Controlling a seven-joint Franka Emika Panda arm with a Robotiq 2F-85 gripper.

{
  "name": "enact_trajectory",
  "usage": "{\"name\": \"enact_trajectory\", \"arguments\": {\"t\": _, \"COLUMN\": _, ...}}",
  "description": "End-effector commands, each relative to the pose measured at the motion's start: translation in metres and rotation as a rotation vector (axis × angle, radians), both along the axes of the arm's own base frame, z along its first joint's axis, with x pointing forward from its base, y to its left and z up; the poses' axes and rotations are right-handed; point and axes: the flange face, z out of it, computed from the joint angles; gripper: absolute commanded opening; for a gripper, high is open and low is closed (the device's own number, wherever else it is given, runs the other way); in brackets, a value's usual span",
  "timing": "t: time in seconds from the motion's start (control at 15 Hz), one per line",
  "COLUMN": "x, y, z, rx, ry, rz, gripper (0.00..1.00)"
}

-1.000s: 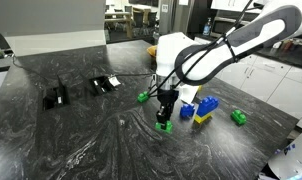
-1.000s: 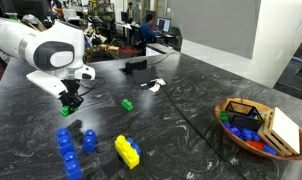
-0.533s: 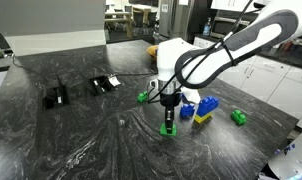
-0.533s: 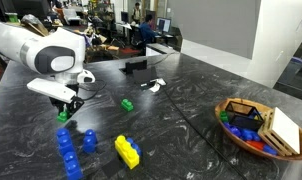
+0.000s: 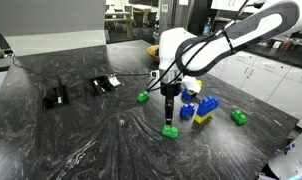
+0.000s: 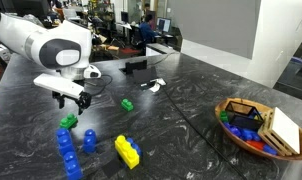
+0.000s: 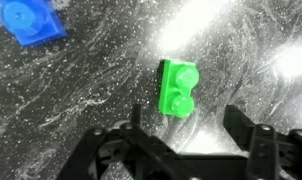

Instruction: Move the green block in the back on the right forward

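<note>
The green block [image 5: 169, 130] [image 6: 67, 122] lies free on the dark marbled table, studs up. In the wrist view the green block [image 7: 178, 88] sits just ahead of my fingers, touching neither. My gripper [image 5: 171, 96] [image 6: 74, 100] [image 7: 188, 130] hangs a little above it, open, with nothing between the fingers.
Two more small green blocks [image 5: 143, 97] [image 5: 238, 117] lie on the table. A blue-and-yellow block stack [image 5: 204, 109] stands close behind the gripper. Blue blocks [image 6: 66, 150] [image 7: 33, 22] lie near. A basket [image 6: 231, 106] of toys stands at one side, and black parts [image 5: 56, 97] lie farther off.
The gripper, shut on the green block a second ago, set it down on the table, opened and rose clear of it.
</note>
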Motion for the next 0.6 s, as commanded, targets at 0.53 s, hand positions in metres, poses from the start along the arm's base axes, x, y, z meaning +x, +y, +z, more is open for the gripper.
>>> {"name": "enact_trajectory", "arguments": {"t": 0.53, "x": 0.008, "y": -0.022, "z": 0.05, "rx": 0.022, "ry": -0.087, "rz": -0.05, "gripper": 1.0}}
